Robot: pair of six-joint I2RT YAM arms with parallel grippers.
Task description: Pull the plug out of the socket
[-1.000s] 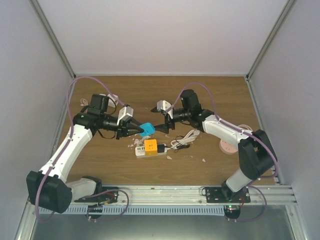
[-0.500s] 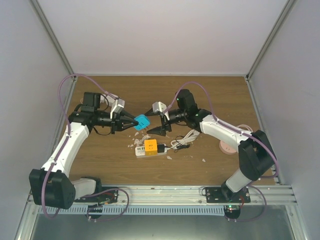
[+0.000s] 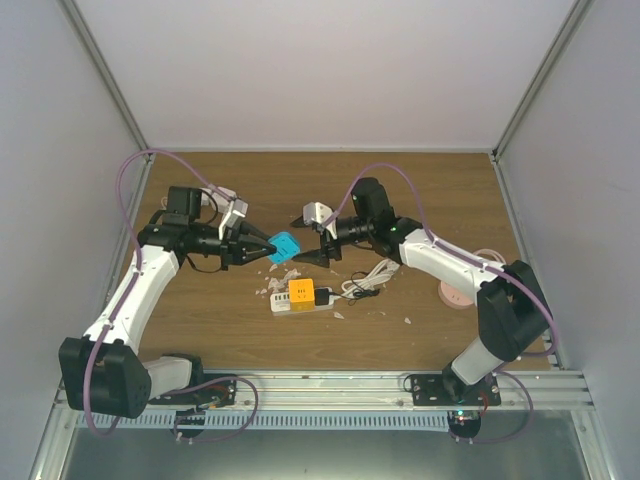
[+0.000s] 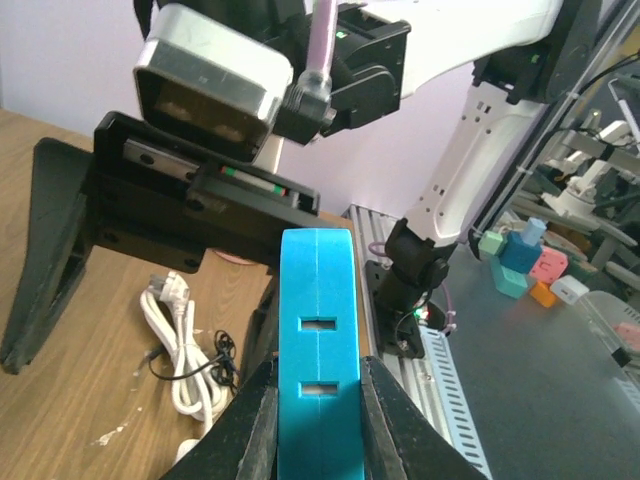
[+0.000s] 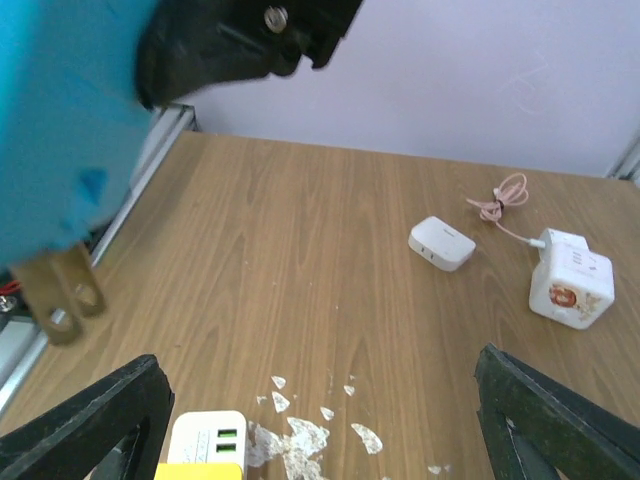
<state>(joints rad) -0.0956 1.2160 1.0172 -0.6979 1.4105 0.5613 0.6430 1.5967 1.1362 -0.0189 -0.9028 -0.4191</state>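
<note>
My left gripper (image 3: 278,247) is shut on a blue plug (image 3: 287,245) and holds it in the air above the table. In the left wrist view the blue plug (image 4: 317,330) sits between the two black fingers (image 4: 250,420), its slotted face towards the camera. My right gripper (image 3: 309,241) is open, its jaws spread just right of the plug. In the right wrist view the plug (image 5: 60,130) fills the upper left with its brass prongs pointing down. The white power strip (image 3: 300,303) lies on the table below, with an orange plug (image 3: 301,291) in it.
A coiled white cable (image 3: 366,277) lies right of the strip and a pink round object (image 3: 455,294) further right. Paper scraps (image 5: 320,435) lie beside the strip. A white adapter (image 5: 441,243), a white cube adapter (image 5: 570,278) and a pink cord (image 5: 500,198) lie farther off.
My left gripper has carried the blue plug up and to the left, away from the strip. My right gripper has moved left, close to the plug, and stayed open.
</note>
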